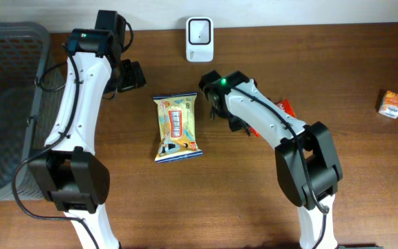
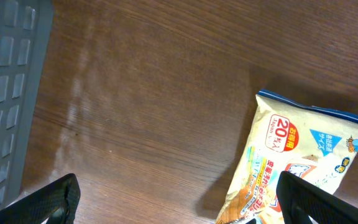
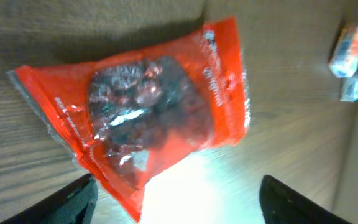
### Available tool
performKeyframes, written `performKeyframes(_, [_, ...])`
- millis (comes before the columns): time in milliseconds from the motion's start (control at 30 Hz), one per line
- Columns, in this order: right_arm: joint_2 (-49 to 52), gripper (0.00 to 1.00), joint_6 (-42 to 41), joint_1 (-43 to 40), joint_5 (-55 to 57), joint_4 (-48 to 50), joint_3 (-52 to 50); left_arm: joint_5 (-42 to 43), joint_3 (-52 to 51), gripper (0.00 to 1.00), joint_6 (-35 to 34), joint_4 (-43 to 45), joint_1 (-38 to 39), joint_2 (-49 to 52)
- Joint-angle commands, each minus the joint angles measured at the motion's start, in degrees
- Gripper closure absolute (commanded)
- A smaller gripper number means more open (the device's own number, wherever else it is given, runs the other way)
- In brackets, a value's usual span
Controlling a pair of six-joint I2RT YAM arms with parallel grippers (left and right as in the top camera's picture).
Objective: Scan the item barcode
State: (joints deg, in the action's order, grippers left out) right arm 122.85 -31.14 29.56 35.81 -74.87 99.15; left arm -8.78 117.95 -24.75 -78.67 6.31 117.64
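A white barcode scanner (image 1: 199, 39) stands at the table's back edge. A yellow snack bag (image 1: 177, 126) lies flat in the middle, its top corner (image 2: 303, 162) showing in the left wrist view. My left gripper (image 1: 131, 75) hovers to the upper left of it, open, with only table between its fingers (image 2: 185, 208). A red packet (image 3: 148, 106) lies on the table, mostly hidden under my right arm in the overhead view (image 1: 286, 107). My right gripper (image 3: 185, 211) is open just above it, the packet's lower corner between the fingers, not clamped.
A grey plastic basket (image 1: 5, 104) fills the left side, its wall (image 2: 8, 93) close to my left gripper. A small orange box (image 1: 391, 104) sits at the far right, also in the right wrist view (image 3: 348, 48), with a small blue item (image 3: 357, 87) beside it.
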Motion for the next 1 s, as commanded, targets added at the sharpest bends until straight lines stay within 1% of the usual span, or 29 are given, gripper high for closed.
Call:
performKeyframes(0, [-0.6,0.15,12.7,0.1,-0.4,-2.4,3.3,0.2,0.0,0.01,-0.5,0.0,0.0,0.0])
performKeyframes(100, [-0.6,0.15,26.4,0.7,-13.0,-2.2,2.6,0.2,0.0,0.01,-0.5,0.0,0.0,0.0])
performKeyframes(167, [-0.5,0.15,30.2,0.8,-13.7,-0.1,2.0,0.2,0.0,0.01,-0.5,0.0,0.0,0.0])
performKeyframes(300, [-0.5,0.15,30.3,0.8,-12.0,4.4,2.0,0.2,0.0,0.01,-0.5,0.0,0.0,0.0])
performKeyframes(433, [1.6,0.15,30.3,0.7,-12.0,4.4,2.0,0.2,0.0,0.01,-0.5,0.0,0.0,0.0])
performKeyframes(567, [4.9,0.15,30.3,-0.1,-9.4,4.3,1.9,0.2,0.0,0.01,-0.5,0.0,0.0,0.0])
performKeyframes(733, [5.2,0.11,30.0,-3.4,-9.1,3.5,1.5,0.2,0.0,0.01,-0.5,0.0,0.0,0.0])
performKeyframes(833, [5.2,0.12,30.1,-5.8,-9.7,4.3,-0.6,0.2,0.0,0.01,-0.5,0.0,0.0,0.0])
performKeyframes(933, [5.2,0.13,30.1,-6.4,-10.3,8.9,-4.8,0.2,0.0,0.01,-0.5,0.0,0.0,0.0])
performKeyframes(967, [5.2,0.16,30.1,-6.4,-10.3,9.6,-5.4,0.2,0.0,0.01,-0.5,0.0,0.0,0.0])
